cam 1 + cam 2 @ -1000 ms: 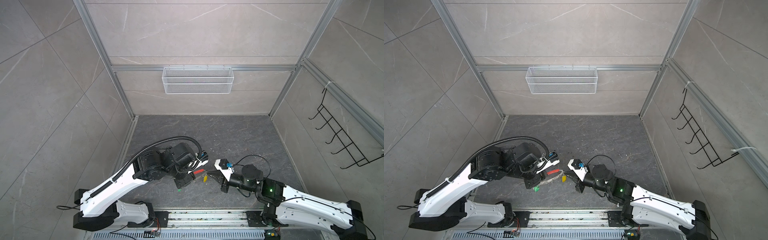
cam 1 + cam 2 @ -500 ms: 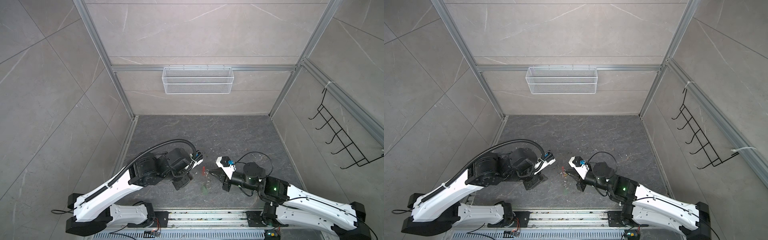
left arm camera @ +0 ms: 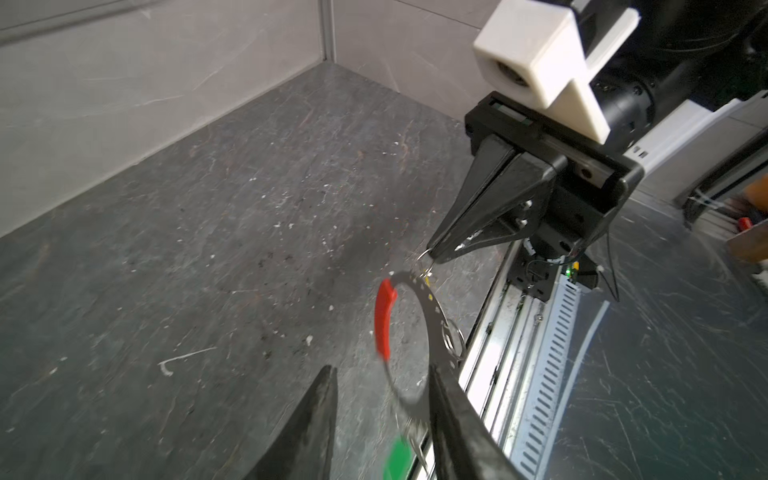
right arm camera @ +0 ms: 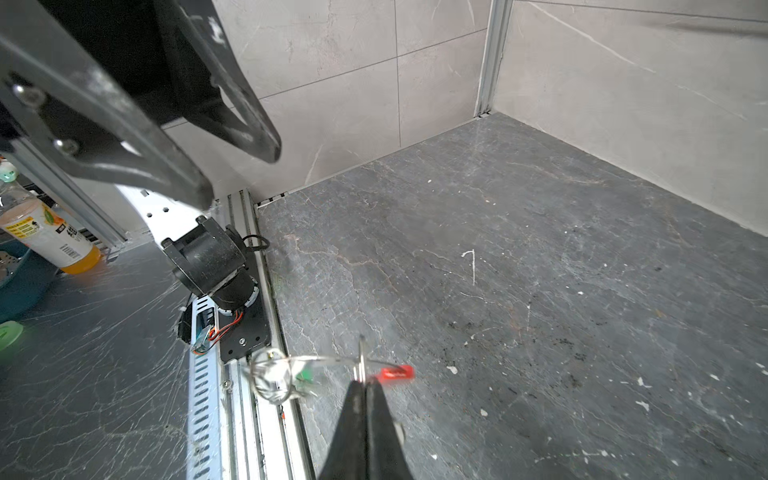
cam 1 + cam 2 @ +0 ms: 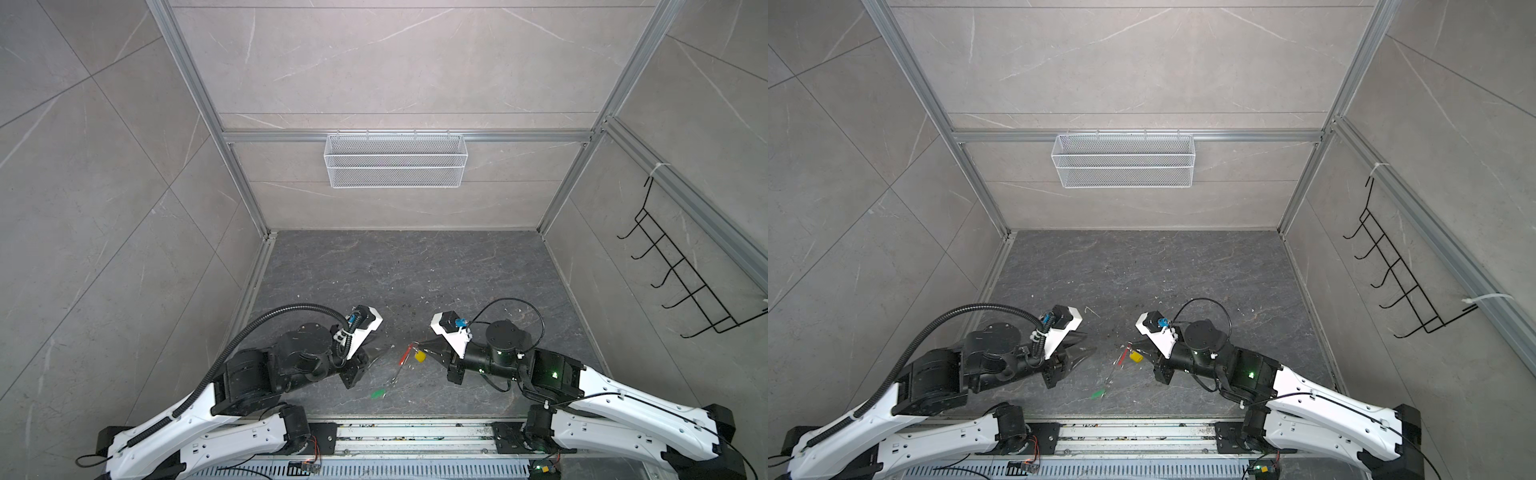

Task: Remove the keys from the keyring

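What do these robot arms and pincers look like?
White shells, black joints. The left arm carries a ribbed black hose; the right arm, a thin looped cable and green light. The left end effector and right end effector are black tapering fingers beneath white camera blocks.

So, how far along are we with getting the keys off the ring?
Nothing is off yet: the yellow-tagged metal key and green-tagged key hang from the silver wire keyring with the red sleeve. In hand: right gripper shut on a small silver split ring; left gripper open near the hoop. To do: free both keys.
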